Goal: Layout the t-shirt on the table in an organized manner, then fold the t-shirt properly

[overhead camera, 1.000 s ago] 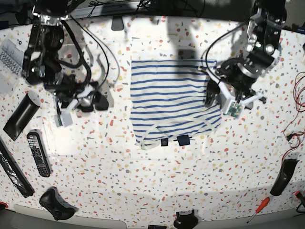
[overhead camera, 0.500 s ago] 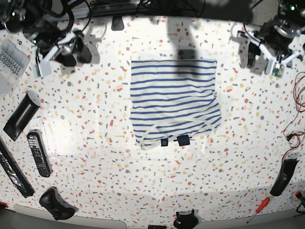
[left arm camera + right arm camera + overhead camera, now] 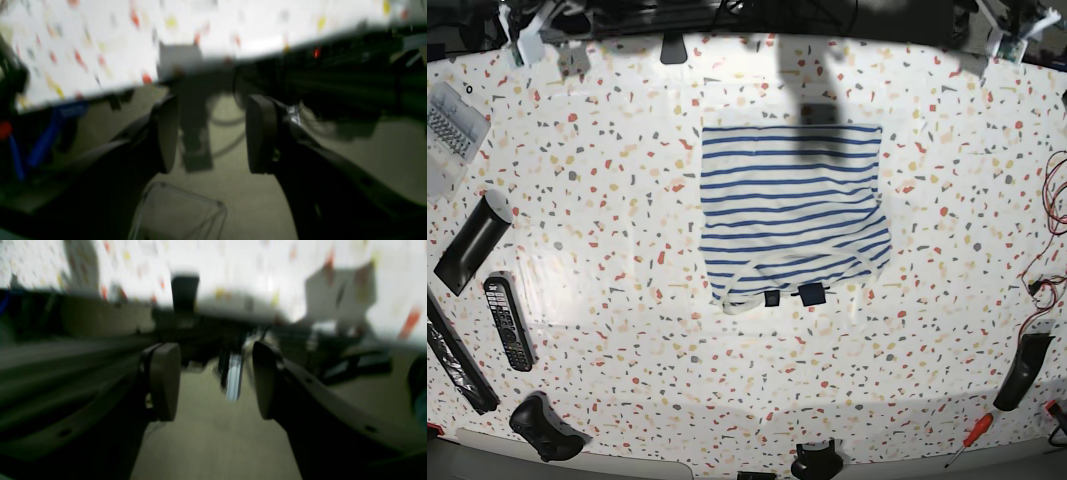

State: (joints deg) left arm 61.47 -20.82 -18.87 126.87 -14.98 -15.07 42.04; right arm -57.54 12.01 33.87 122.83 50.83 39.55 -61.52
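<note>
The t-shirt [image 3: 792,210] lies folded into a rough rectangle at the middle of the table [image 3: 607,250], with its dark tags [image 3: 799,293] at the near edge. Both arms are drawn back to the far corners of the base view, well away from the shirt. In the left wrist view my left gripper [image 3: 213,133] is open and empty beyond the table's edge [image 3: 100,40]. In the right wrist view my right gripper [image 3: 215,381] is open and empty, also past the table's edge [image 3: 250,266]. Both wrist views are blurred and show no shirt.
On the left lie a remote [image 3: 509,322], a black bar-shaped device [image 3: 472,243], a grey keypad [image 3: 447,120] and a game controller [image 3: 545,428]. On the right are red wires [image 3: 1052,200], a black handle [image 3: 1019,370] and a screwdriver [image 3: 967,438].
Both arms have pulled back from beside the shirt to the table's far corners. The shirt has not moved.
</note>
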